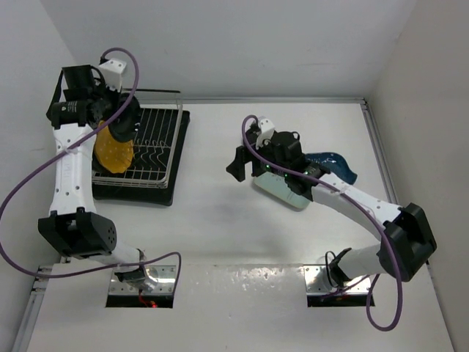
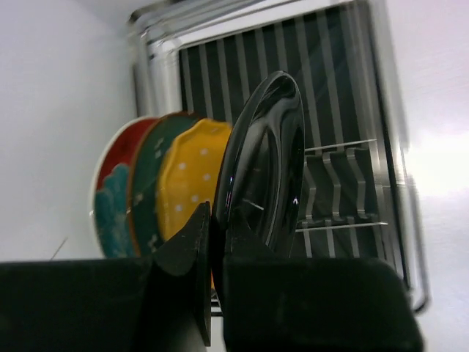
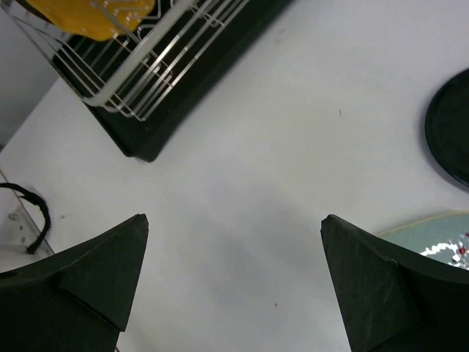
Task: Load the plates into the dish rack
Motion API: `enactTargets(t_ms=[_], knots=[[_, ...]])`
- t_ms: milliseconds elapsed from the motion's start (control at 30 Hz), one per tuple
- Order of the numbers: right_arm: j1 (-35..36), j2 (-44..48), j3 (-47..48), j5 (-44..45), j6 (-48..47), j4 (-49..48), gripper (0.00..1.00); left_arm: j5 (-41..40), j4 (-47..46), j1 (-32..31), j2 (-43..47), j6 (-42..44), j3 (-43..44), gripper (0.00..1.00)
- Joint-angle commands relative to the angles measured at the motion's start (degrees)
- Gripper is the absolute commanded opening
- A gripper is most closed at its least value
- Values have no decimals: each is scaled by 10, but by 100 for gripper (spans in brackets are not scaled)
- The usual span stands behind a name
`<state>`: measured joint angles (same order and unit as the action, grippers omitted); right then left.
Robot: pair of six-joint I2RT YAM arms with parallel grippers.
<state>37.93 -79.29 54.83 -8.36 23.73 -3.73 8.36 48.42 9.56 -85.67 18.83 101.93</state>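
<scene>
We see the left gripper [image 2: 216,224] clamped on a black plate [image 2: 264,169] at the rack [image 2: 344,95] — right gripper [image 3: 234,242] wide open above the table [image 3: 242,147].

A held plate [image 2: 264,169] stands on edge between the jaws of the left gripper [image 2: 217,246], over the dish rack [image 2: 344,88]. Just left of those jaws, three racked plates [image 2: 187,183] stand side by side. The rack's wire dividers [image 2: 337,187] lie to the right. The rack sits on a drip mat [image 3: 187,92] on the worktop [image 3: 278,183], ahead and left of the spread jaws of the right gripper [image 3: 234,227]. Right of these jaws a near plate [image 3: 432,233] lies flat on the worktop, with a far plate [image 3: 451,132] further ahead.
</scene>
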Motion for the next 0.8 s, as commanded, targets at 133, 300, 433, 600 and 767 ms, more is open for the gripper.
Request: enactTargets(t_ms=[133, 300, 433, 600, 767], knots=[[-4, 46, -25, 34, -24, 4, 100, -175, -136, 11, -2, 10, -71, 0], [-4, 62, -51, 48, -25, 3, 100, -199, -173, 11, -2, 16, -105, 0], [-4, 57, -53, 46, -24, 2, 100, -207, -184, 5, -2, 23, -155, 0], [-6, 49, -44, 42, -25, 3, 100, -188, -211, 23, 4, 11, -212, 0], [-7, 39, -33, 38, -29, 10, 100, -148, -230, 45, 4, 4, -255, 0]])
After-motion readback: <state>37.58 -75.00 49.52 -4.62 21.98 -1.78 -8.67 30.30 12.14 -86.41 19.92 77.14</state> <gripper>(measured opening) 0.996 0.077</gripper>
